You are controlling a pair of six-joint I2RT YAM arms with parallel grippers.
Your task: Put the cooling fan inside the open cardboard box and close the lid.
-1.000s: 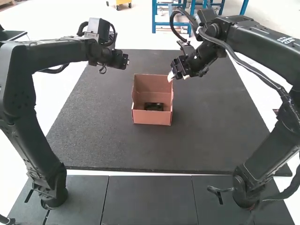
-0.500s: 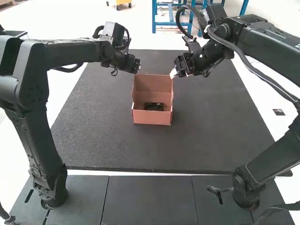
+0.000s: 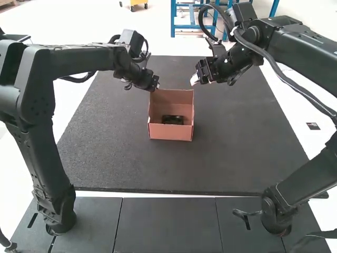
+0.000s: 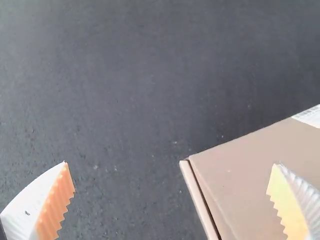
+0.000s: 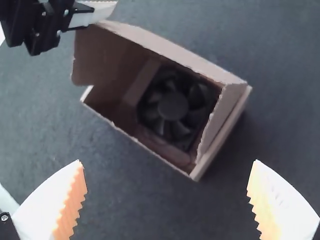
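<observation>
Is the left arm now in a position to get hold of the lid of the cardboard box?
Likely yes. The left gripper is open at the left corner of the lid, one of its fingers over the cardboard, the other over the mat. Nothing stands between; the right gripper is apart.

Fan [image 3: 172, 119] partly hidden by box [image 3: 171, 132] wall.
</observation>
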